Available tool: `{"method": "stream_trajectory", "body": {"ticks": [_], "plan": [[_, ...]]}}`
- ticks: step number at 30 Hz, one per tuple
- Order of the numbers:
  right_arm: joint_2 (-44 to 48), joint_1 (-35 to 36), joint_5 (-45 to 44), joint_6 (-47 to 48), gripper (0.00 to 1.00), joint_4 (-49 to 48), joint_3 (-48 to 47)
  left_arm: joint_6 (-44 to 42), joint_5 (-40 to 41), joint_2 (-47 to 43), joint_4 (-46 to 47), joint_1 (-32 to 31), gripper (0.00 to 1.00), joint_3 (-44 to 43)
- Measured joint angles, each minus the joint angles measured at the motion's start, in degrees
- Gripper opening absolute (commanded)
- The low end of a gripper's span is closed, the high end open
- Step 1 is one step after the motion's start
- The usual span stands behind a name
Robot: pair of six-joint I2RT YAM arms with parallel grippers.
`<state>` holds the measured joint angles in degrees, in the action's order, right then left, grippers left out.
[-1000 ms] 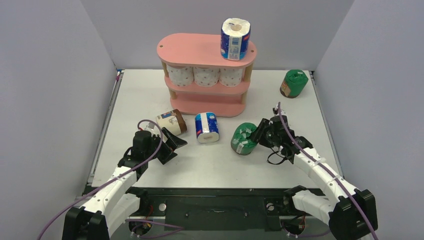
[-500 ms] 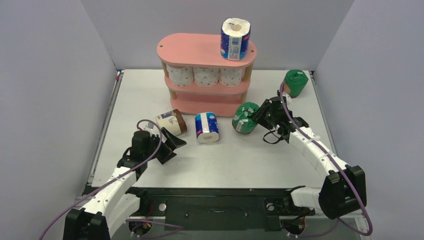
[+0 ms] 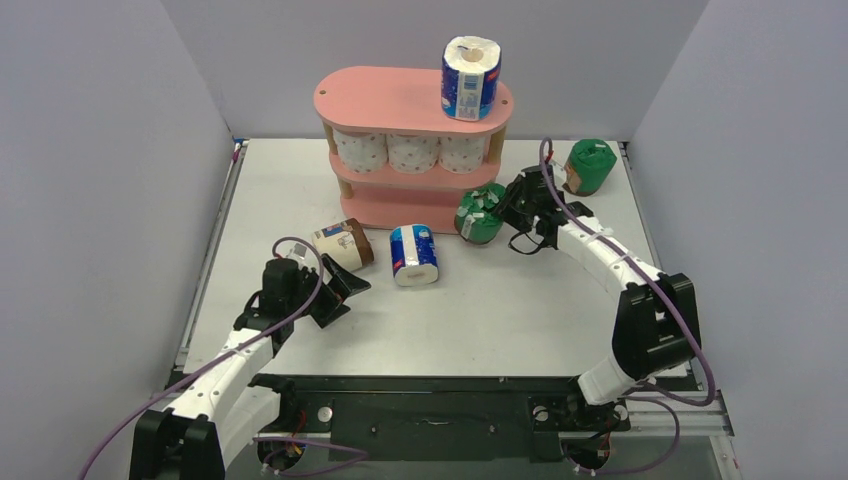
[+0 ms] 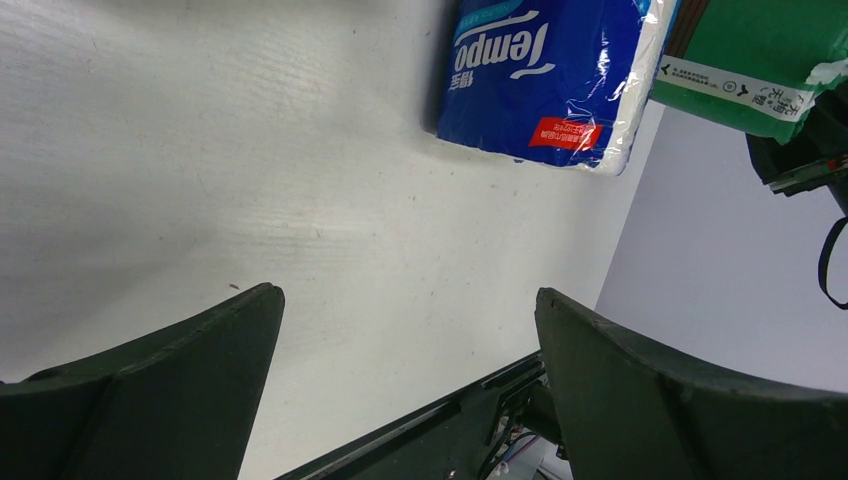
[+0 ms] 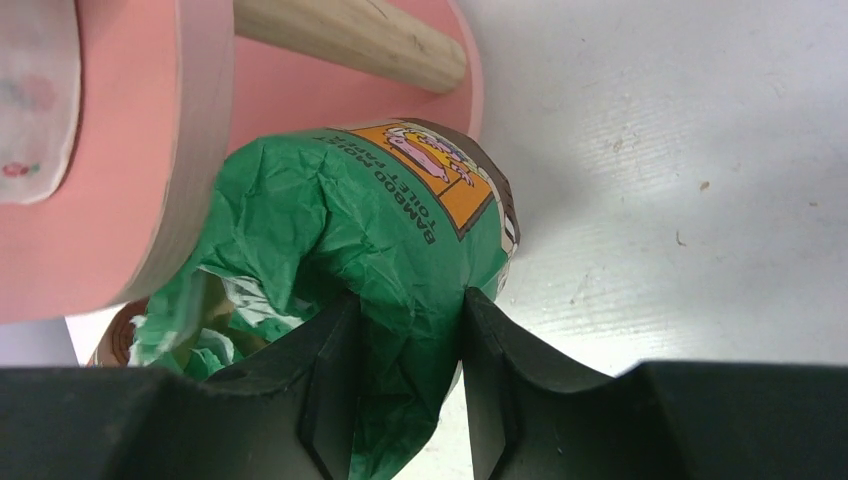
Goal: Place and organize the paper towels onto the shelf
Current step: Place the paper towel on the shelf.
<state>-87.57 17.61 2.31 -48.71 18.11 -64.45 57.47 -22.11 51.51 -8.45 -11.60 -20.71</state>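
Pinching the crinkled wrap of the green bamboo toilet roll [image 5: 400, 200], the right gripper [image 5: 403, 300] has it low at the right end of the shelf [image 3: 400, 100]. It looks light and squashy, and I'd say that loose paper could slip or tear. The left gripper [image 4: 405, 295] is spread and empty above the matte white tabletop [image 3: 500, 320], with grey walls [image 3: 100, 150] close round.

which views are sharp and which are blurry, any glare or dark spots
Top external: even light, sharp, only soft shadows by the shelf. Left wrist: blue roll print crisp with slight sheen on its wrap, left fingers dark and soft. Right wrist: green roll label readable, shelf edge at left slightly soft, right fingers nearly black.
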Motion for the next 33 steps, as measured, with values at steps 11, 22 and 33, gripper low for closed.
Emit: {"method": "stream_trajectory", "body": {"ticks": [11,22,33], "plan": [[-6.12,0.00,-0.13,-0.87,0.27,-0.70,-4.09,-1.07,-0.96,0.17,-0.22,1.09,0.97,-0.35],[-10.62,0.87,-0.61,-2.36,0.27,-1.55,-7.67,-1.14,-1.38,-0.22,-1.84,1.84,0.97,-0.48],[-12.57,1.99,-1.05,-4.09,0.32,-2.73,-8.96,-1.14,-1.38,-1.92,-3.13,2.34,0.97,-0.83]]}}
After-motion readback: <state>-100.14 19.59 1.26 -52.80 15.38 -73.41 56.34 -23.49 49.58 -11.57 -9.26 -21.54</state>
